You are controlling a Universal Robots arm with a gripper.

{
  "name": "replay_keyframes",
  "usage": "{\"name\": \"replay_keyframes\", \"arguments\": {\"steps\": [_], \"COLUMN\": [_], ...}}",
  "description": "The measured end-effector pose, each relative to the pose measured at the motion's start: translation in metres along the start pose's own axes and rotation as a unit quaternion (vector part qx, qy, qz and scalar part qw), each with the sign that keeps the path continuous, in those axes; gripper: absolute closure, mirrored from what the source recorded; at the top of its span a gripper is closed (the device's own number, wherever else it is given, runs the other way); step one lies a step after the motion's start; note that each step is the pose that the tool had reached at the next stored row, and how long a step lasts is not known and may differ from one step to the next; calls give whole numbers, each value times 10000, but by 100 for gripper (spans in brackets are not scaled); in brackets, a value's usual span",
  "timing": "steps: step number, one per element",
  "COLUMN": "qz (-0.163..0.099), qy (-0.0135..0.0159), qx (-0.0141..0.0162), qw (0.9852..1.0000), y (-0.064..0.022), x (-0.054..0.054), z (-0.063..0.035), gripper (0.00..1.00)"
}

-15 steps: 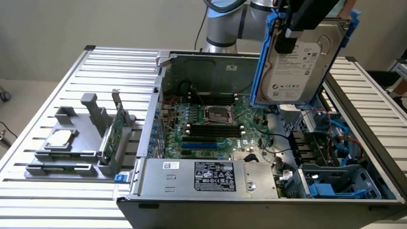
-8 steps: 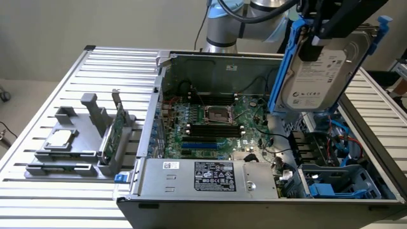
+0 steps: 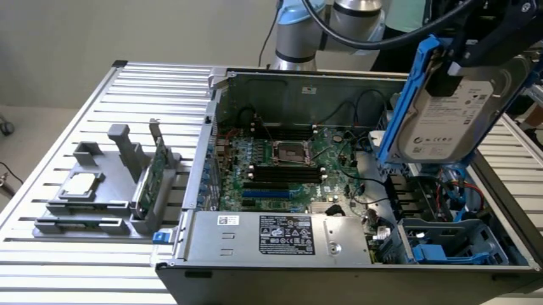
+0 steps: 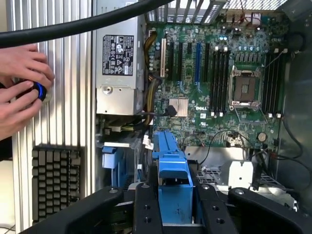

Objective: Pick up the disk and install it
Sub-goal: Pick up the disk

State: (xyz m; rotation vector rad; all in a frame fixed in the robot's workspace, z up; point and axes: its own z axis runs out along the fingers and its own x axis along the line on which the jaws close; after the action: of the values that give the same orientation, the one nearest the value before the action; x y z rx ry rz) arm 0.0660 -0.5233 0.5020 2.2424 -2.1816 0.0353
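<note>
The disk [image 3: 446,117], a silver-grey hard drive with a white label in a blue plastic carrier [image 3: 405,101], hangs upright in the air above the open computer case's side at the exterior view's right. My gripper [image 3: 475,60] is shut on its upper end. In the wrist view the blue carrier [image 4: 171,168] sits clamped between my two black fingers [image 4: 146,209], with the gripper [image 4: 173,204] looking down onto the motherboard [image 4: 219,73]. The disk stands over the drive bay area [image 3: 441,241] without touching it.
The open case [image 3: 339,267] holds a motherboard [image 3: 284,165], a power supply [image 3: 280,235] and a bay with a blue carrier [image 3: 454,251]. At the exterior view's left, a grey fixture [image 3: 85,210] carries a silver chip [image 3: 81,184] and a green card [image 3: 152,181]. A person's hands [image 4: 22,92] and a keyboard [image 4: 53,180] appear in the wrist view.
</note>
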Motion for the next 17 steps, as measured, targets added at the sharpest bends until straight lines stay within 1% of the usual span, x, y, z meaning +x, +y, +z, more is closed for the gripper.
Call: {"name": "replay_keyframes", "arguments": {"steps": [8, 13, 17], "qz": [-1, -1, -1], "qy": [-1, -1, -3], "qx": [-29, -46, -56], "qw": [10000, 10000, 10000], "y": [-118, -236, -338], "x": [295, 475, 616], "z": [9, 19, 52], "gripper": [68, 68, 68]}}
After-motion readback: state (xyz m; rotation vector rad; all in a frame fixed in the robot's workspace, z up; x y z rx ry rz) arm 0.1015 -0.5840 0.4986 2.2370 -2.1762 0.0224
